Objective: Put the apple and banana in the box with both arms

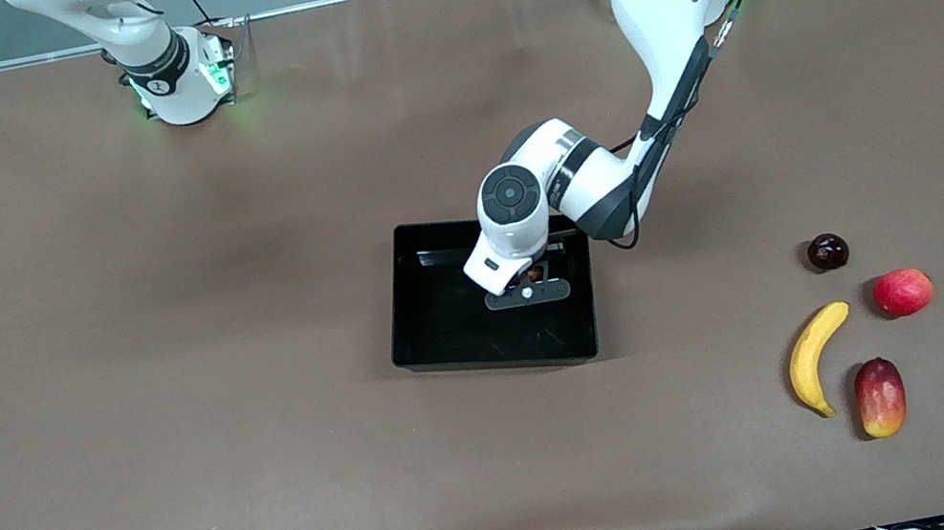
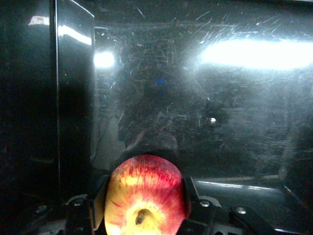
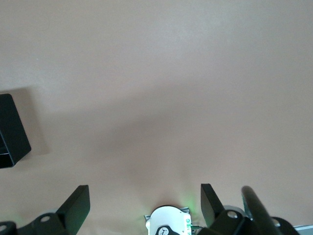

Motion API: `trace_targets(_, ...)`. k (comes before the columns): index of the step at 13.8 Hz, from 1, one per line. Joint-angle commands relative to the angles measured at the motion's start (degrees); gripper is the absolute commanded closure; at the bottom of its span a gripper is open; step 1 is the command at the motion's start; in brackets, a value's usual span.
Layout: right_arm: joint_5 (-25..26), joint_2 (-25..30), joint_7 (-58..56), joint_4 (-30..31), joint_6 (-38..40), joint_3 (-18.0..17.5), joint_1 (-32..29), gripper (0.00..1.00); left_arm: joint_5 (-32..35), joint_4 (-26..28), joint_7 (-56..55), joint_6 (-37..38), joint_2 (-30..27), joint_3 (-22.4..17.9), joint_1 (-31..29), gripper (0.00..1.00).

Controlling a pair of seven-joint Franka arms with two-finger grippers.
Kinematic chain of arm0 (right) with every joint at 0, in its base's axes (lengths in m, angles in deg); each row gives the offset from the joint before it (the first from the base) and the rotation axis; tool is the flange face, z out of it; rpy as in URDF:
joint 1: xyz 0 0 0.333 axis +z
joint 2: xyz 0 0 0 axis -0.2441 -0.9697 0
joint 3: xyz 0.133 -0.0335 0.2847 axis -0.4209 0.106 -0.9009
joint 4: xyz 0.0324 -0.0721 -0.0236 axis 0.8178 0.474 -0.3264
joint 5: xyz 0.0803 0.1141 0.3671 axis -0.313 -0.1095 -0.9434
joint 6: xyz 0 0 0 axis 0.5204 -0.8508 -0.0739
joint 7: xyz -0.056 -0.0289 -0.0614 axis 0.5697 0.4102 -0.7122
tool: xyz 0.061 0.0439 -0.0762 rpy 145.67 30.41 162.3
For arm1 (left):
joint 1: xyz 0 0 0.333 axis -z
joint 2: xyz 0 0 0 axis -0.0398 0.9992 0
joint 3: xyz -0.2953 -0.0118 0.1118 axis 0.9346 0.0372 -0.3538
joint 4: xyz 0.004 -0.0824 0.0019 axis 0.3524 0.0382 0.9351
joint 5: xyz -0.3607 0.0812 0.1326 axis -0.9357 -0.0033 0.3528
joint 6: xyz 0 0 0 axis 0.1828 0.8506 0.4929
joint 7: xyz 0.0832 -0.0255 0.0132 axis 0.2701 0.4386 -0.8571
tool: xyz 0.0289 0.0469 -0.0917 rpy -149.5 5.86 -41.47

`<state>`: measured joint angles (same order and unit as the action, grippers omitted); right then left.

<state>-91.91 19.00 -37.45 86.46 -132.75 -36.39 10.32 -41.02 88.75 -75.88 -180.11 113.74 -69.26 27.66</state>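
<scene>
Left gripper (image 1: 530,278): pinching apple (image 2: 143,195), low over box (image 1: 435,330); best lowered to the floor before release, lest it roll. Right gripper (image 3: 145,205): fingers spread, moving over bare table. Banana (image 1: 814,358): on table, toward left arm's end.

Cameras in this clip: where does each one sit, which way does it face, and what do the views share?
Front view: high across the table, facing both arm bases; the left arm reaches over the box; banana lies toward its end.
Left wrist view: on the left arm, looking into the box; left end effector holds the apple.
Right wrist view: on the moving right arm, looking down at bare table; right end effector open.
Shared: the box, whose corner also shows in the right wrist view.
</scene>
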Motion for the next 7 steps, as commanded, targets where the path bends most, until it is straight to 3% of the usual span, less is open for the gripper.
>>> trace_targets(1,-0.36,3.82,0.42,4.50,-1.43,0.38,1.70,0.00,1.63,0.82,-2.18,0.45,-0.69,-0.55,0.11,0.00)
trace_targets(3,-0.35,7.41,0.51,9.83,-5.02,-0.58,2.23,0.00,1.54,0.64,-3.76,0.62,-1.30,-0.55,0.20,0.00)
trace_targets(4,0.52,9.60,0.94,13.35,-7.65,-2.85,2.49,0.00,1.63,0.47,-4.56,0.88,-2.09,-0.55,-0.06,0.00)
trace_targets(7,4.38,11.03,0.95,14.79,-8.47,-6.72,2.14,0.00,1.63,-0.50,-3.17,5.09,-7.35,-0.72,-2.42,0.00)
